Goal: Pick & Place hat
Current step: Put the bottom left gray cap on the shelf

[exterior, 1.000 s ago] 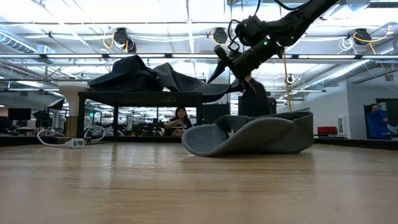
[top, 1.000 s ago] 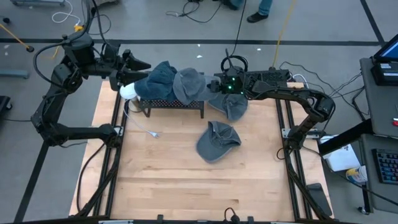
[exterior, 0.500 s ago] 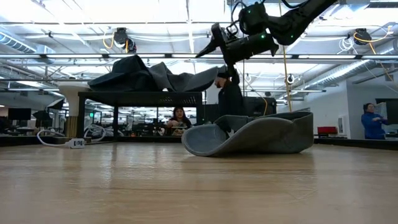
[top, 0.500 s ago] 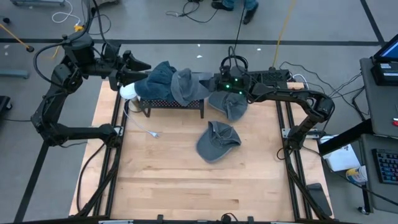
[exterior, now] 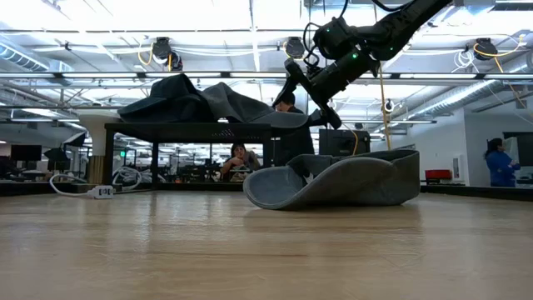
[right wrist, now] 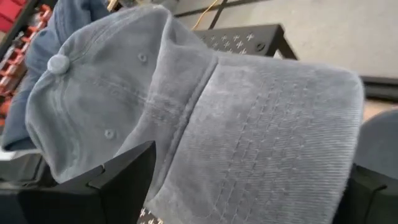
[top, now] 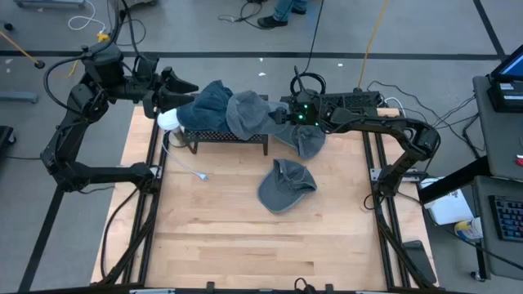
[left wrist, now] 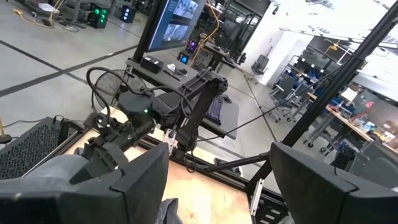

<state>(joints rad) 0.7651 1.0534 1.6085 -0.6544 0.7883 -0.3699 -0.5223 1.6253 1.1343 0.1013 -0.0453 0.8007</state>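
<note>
Nearest, bare wood of the counter [top: 245, 237]. At its middle, a loose hat [top: 286, 186], lying on its side, untouched. Past it toward 1 o'clock, a third hat [top: 306, 140], slumped on the wood just beside the rack's end.

At 12 o'clock, a low black rack [top: 229, 136] carrying the pile: a blue hat [top: 208, 102] on the 9 o'clock half, and the grey hat [top: 249, 113] draped over the 3 o'clock half, crown up, brim pointing toward 3 o'clock.

Right hand [top: 280, 114] at that brim, reaching in from 3 o'clock. Spread much wider than a second ago, when narrower on the hat. Now wide: in the right wrist view one finger [right wrist: 121, 177] to each side of the brim, not pinching. Possibly still brushing the cloth; hard to tell from here.

Meaning, by judgement: grey hat just let go and resting on the rack by its own weight, so this placing looks all but done. Next, probably a straight pull back toward 3 o'clock, clear of the brim, then on to one of the two hats left on the counter.

Farthest, at 10 o'clock off the rack's other end, left hand [top: 181, 86]: wide, empty, waiting.
</note>
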